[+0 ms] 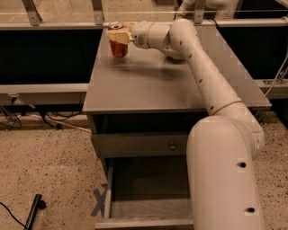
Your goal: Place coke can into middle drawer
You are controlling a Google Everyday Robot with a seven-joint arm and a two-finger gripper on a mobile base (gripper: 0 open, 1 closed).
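Note:
The coke can [119,48], red with a silver top, is at the far left corner of the grey counter [148,85]. My gripper [119,36] reaches it from the right, and its tan fingers [116,37] are shut on the can's upper half. The can's base looks slightly above the counter top. The middle drawer [144,209] stands pulled open low at the front, below a closed drawer front with a round knob [171,146]. Its floor is bare. My arm's lower body hides its right part.
My white arm [211,90] stretches across the right half of the counter. A glass rail [67,13] runs behind the counter. A blue tape cross [99,202], a black object [33,217] and cables [27,119] lie on the speckled floor at left.

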